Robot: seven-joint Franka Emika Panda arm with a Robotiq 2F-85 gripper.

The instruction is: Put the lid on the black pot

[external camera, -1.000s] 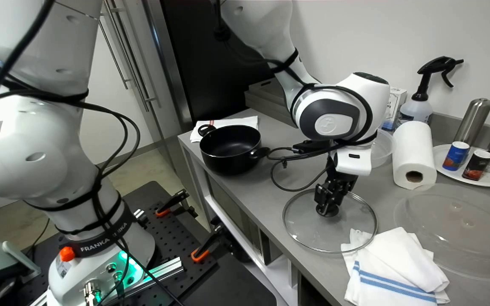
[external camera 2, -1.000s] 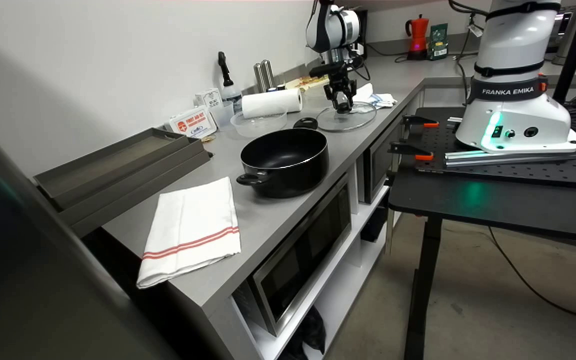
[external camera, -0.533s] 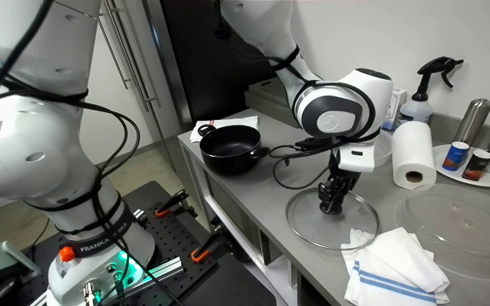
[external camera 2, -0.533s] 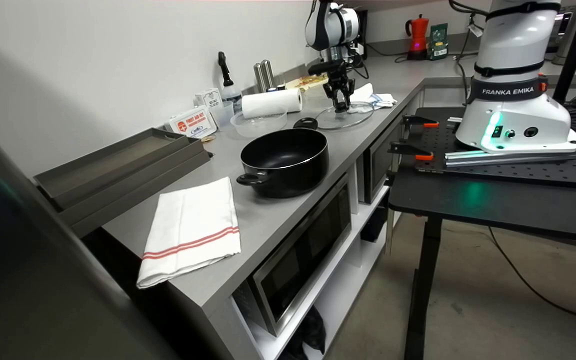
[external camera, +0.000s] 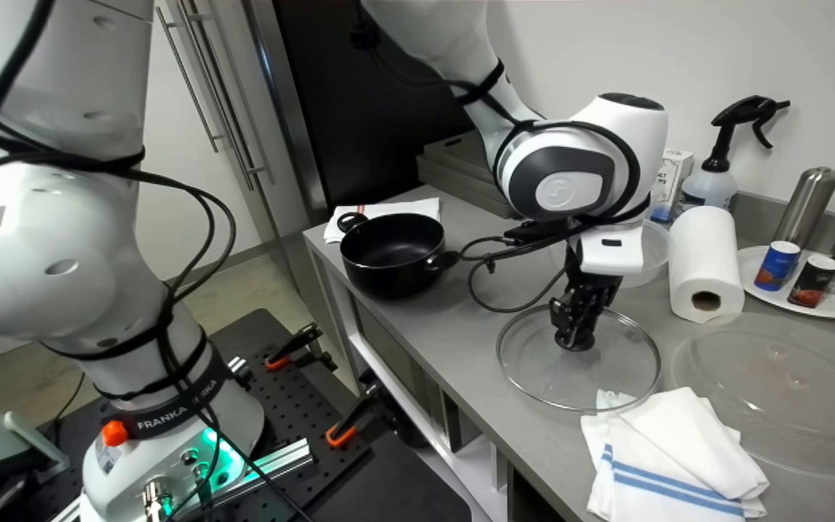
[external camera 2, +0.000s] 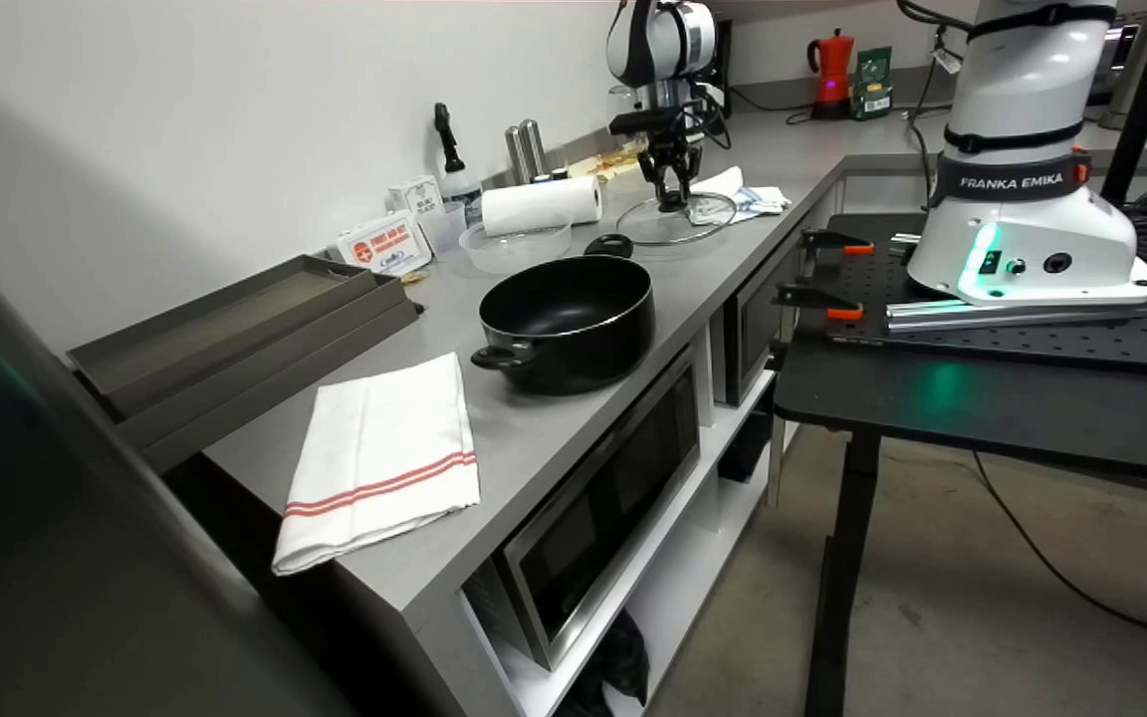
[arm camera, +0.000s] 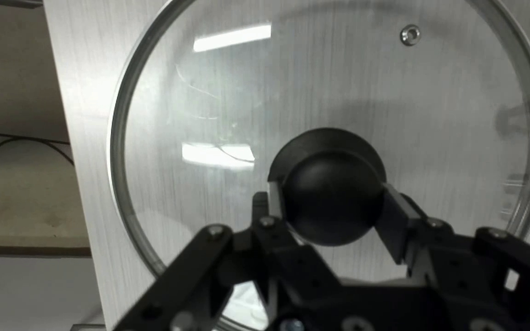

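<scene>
The lid (external camera: 580, 380) is round clear glass with a metal rim and a black centre knob (arm camera: 334, 197). My gripper (external camera: 575, 337) is shut on the knob, with one finger on each side of it in the wrist view. The lid hangs roughly level a little above the grey counter and also shows in an exterior view (external camera 2: 678, 229). The black pot (external camera: 393, 254) stands open on the counter near its corner, with nothing seen inside. It also shows in an exterior view (external camera 2: 569, 334), apart from the lid. The pot is out of the wrist view.
A white blue-striped towel (external camera: 671, 457) lies partly behind the lid's rim. A large clear cover (external camera: 787, 406), a paper towel roll (external camera: 704, 261) and a clear dish (external camera 2: 516, 247) are nearby. A dark tray (external camera 2: 235, 339) and a red-striped towel (external camera 2: 384, 448) lie near the pot.
My gripper has risen with the lid, which now hangs higher and has shifted slightly right in an exterior view. The pot and other objects have not moved.
</scene>
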